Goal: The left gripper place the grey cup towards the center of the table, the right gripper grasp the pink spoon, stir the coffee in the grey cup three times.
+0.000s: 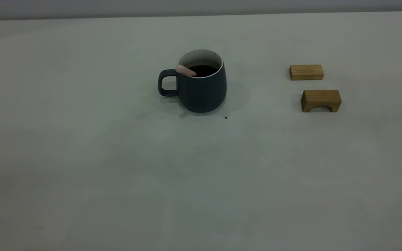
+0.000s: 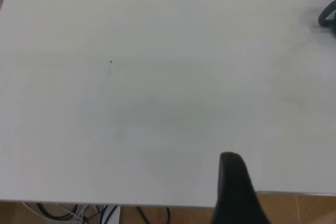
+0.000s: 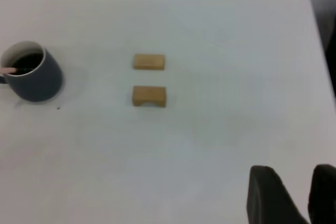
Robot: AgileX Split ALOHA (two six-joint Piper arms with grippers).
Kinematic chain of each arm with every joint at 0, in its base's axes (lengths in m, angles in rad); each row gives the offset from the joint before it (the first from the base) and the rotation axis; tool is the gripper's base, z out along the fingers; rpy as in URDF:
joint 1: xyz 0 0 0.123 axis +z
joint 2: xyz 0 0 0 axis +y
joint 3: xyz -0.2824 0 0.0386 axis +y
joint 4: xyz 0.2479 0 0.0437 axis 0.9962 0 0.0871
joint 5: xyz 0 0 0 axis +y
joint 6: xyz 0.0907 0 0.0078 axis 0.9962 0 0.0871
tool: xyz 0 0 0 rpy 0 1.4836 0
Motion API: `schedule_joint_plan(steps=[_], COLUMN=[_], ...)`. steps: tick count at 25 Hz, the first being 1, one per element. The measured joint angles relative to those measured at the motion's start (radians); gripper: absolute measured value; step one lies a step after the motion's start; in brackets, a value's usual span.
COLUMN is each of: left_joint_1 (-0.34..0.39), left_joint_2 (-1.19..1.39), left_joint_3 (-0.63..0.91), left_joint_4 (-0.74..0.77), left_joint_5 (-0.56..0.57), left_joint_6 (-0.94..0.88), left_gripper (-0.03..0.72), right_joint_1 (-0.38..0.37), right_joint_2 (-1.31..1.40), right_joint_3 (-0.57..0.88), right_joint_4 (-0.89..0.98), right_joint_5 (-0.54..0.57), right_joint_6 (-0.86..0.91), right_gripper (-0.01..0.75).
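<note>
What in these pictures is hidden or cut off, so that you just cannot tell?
- Pink spoon: only the handle shows in the exterior view; its bowl is hidden under the coffee in the grey cup.
- Left gripper: the left wrist view's edge cuts off all but one finger.
- Both arms: outside the exterior view.
- Grey cup in the left wrist view: only the handle shows at the edge.

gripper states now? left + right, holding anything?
Left gripper: only one finger shows at the table edge, holding nothing visible; whether open or closed cannot be told.
Right gripper: mostly closed, empty, well away from the grey cup.
</note>
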Motion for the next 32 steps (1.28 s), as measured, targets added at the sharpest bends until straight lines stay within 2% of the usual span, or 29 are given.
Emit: schedule_joint_plan(steps=[4, 7, 10, 32], left_joint_1=[0.0, 0.0, 0.0, 0.0], left_joint_2=[0.0, 0.0, 0.0, 0.0], left_joint_3=[0.0, 0.0, 0.0, 0.0], left_joint_4=[0.0, 0.0, 0.0, 0.0], left_joint_5=[0.0, 0.0, 0.0, 0.0], left_joint_6=[0.0, 0.0, 0.0, 0.0], left_gripper=[0.528, 0.528, 0.528, 0.528], right_joint_1=[-0.069, -0.135, -0.166, -0.166], right_joint_2=[-0.136, -0.159, -0.199, -0.231], right_joint_3=[0.125, 0.139, 0.161, 0.167], right_joint_4=[0.018, 0.017, -0.005, -0.007], right_joint_5=[0.026, 0.043, 0.056, 0.066], right_joint_6=[0.032, 0.032, -0.01, -0.055], right_gripper=[0.237, 0.237, 0.237, 0.237])
